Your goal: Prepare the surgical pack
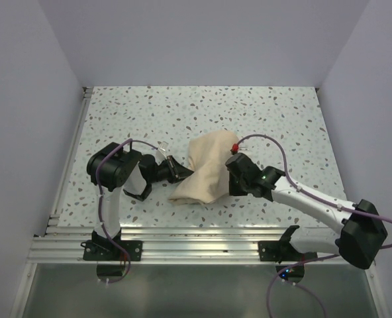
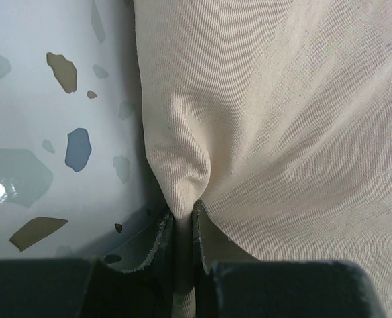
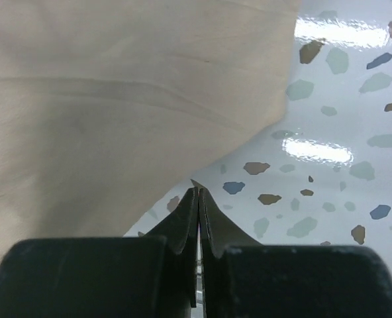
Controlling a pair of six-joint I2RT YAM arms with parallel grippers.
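Tan cloth bundle (image 1: 206, 169) lay crumpled mid-table (image 1: 149, 112), a bit toward 6 o'clock in the top view. The left gripper (image 2: 183, 215) was at the bundle's 9 o'clock edge, fingers clamped on a pinched fold of cloth. The right gripper (image 3: 198, 195) was at its 3 o'clock side, fingers pressed together. Couldn't tell if any fabric was caught between them.

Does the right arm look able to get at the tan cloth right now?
Probably yes: the right gripper sits beside the cloth, nothing between them, but its jaws are shut and must open first.
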